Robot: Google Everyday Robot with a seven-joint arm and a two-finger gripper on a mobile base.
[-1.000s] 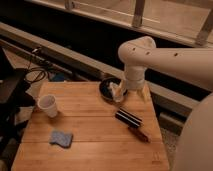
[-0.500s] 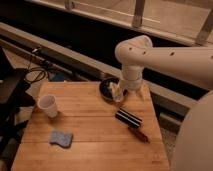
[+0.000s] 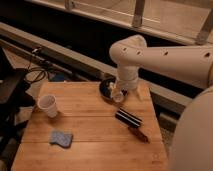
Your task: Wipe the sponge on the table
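While sponge [image 3: 61, 138] lies on near-left surface [image 3: 95, 125], gripper [image 3: 117, 95] hangs at far edge by dark bowl [image 3: 105, 89]; grip state unclear.

sponge [image 3: 61, 138]: showing light blue
table [image 3: 95, 125]: showing light brown, striped with plank grain
cup [image 3: 48, 105]: showing white
brush [image 3: 131, 122]: showing black and brown
bowl [image 3: 105, 89]: showing dark
gripper [image 3: 116, 95]: showing cream, hanging over the bowl
arm [image 3: 150, 52]: showing white, dotted with dark holes

white arm [image 3: 150, 54] bent, tool [image 3: 116, 95] hanging low, centre
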